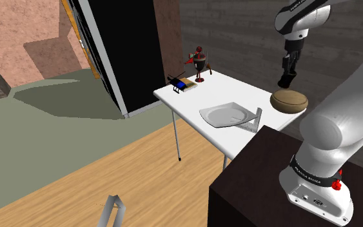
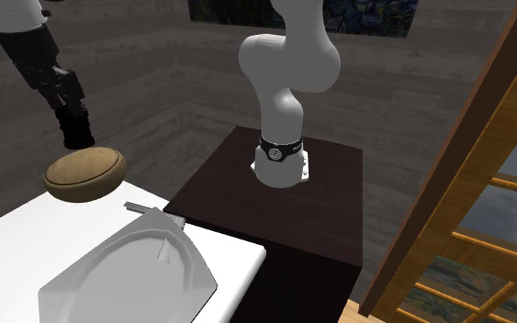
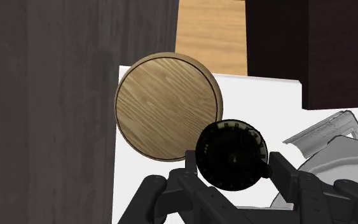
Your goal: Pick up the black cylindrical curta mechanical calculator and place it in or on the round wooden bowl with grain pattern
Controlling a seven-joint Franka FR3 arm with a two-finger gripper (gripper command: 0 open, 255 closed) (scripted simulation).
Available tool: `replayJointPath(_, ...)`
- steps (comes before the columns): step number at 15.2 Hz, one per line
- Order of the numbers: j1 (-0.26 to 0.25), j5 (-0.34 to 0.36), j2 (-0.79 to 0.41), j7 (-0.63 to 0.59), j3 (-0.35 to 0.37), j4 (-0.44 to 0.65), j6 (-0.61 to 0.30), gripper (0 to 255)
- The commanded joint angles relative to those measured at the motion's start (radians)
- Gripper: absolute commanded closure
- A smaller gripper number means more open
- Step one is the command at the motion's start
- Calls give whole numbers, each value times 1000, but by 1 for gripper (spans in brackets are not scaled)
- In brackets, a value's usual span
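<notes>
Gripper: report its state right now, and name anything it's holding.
Gripper: shut on the black calculator, in the air close to the wooden bowl.

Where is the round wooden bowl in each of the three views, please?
Shoulder view: the wooden bowl is right of centre, on the white table.
Second exterior view: at the left, on the table.
Wrist view: just beyond the black calculator clasped in the fingers.
Shared landmark: the grey dish beside it.
</notes>
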State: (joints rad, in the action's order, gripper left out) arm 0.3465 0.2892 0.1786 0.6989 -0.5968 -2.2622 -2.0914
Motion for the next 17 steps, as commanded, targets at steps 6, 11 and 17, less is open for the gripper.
replayJointPath(6,49,-147,-220,243,-106,217,-2,255)
replayJointPath(11,57,-167,-253,250,-104,179,-68,255)
replayJointPath(17,66,-199,-301,265,-101,139,-146,255)
